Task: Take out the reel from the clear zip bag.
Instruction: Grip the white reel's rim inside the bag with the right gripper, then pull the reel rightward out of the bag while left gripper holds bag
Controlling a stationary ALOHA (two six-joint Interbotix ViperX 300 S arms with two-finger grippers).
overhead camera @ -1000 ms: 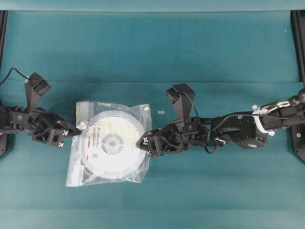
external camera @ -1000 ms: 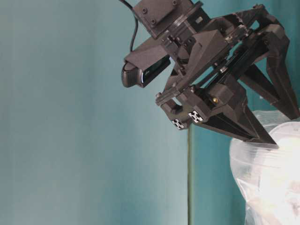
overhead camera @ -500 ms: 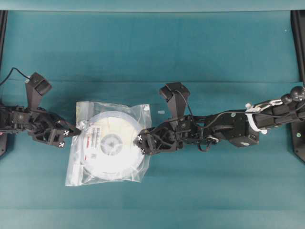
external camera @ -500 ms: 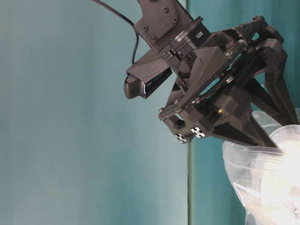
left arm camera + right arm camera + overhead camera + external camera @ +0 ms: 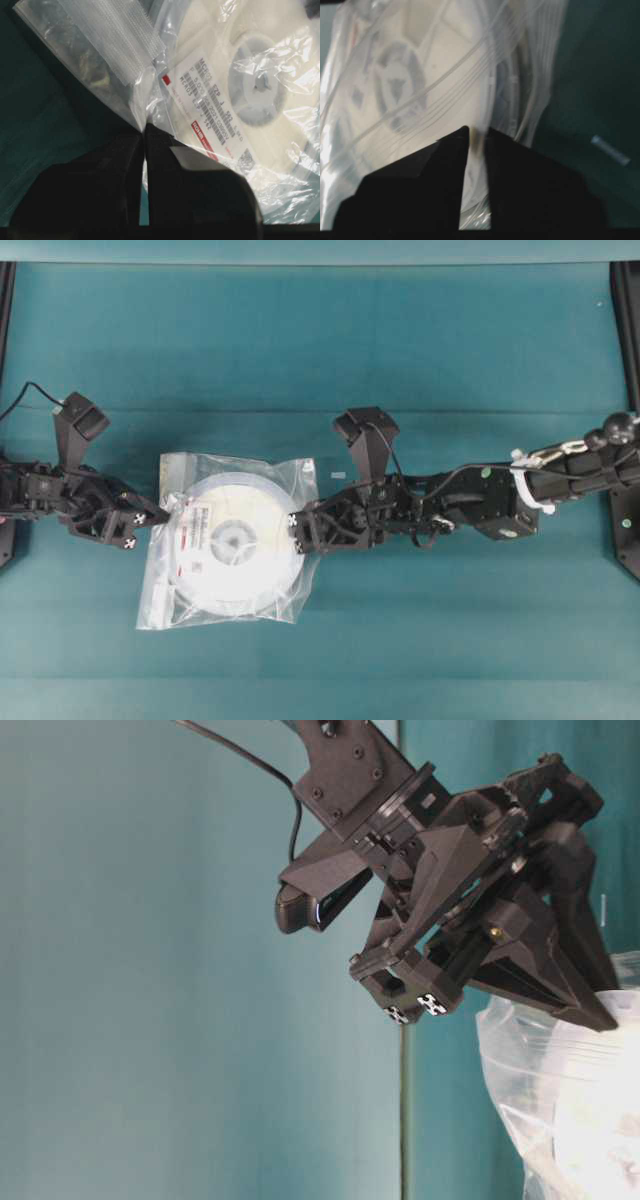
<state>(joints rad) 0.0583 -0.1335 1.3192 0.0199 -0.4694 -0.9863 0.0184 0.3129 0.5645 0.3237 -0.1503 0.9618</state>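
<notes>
A teal cloth-covered table [image 5: 430, 330] is filling the overhead view, and we are seeing the clear zip bag [image 5: 290, 472] lying flat left of centre, with the reel [image 5: 240, 580] still fully inside it, its grey hub [image 5: 236, 537] showing through the plastic. From the left edge of the frame we are reaching in with our left gripper [image 5: 160, 514], whose tips are meeting the bag's left edge near its upper corner. In the left wrist view the left gripper [image 5: 144, 131] is pressing its two fingers [image 5: 120, 165] together with only a sliver between them, pinching a fold of the bag's film beside the zip strip [image 5: 115, 47] and the reel's label with its red stripe [image 5: 204, 134]. From the right side of the overhead frame our right gripper [image 5: 296, 531] is lying across the bag's right edge at the reel's rim. In the right wrist view the right gripper [image 5: 477, 133] is showing its fingers [image 5: 445, 165] drawn close, with a narrow gap that is holding the reel's rim, the reel's white face lying just beyond. A tiny pale scrap [image 5: 338, 476] is lying on the cloth just right of the bag's top corner.
</notes>
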